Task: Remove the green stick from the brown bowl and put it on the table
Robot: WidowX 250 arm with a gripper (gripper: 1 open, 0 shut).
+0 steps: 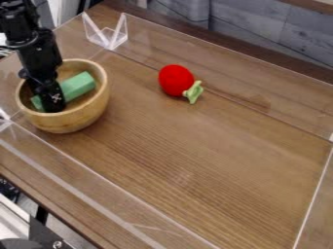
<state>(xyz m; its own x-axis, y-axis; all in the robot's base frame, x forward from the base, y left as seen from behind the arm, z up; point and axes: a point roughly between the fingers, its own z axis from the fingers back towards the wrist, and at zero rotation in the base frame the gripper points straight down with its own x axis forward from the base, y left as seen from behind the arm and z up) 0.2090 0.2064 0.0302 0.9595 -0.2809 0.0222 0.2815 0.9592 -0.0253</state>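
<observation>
The brown bowl (76,115) stands at the left of the wooden table (196,165). Inside it lies the green stick (81,87), leaning against the far right side of the bowl. My black gripper (49,97) reaches straight down into the bowl, right at the stick's left end. Its fingers stand close together and look shut on that end of the stick, though the contact itself is partly hidden by the arm.
A red strawberry-like toy (178,80) with a green stem lies mid-table, right of the bowl. A clear plastic holder (107,37) stands at the back left. Low clear walls (117,209) rim the table's front and right edges.
</observation>
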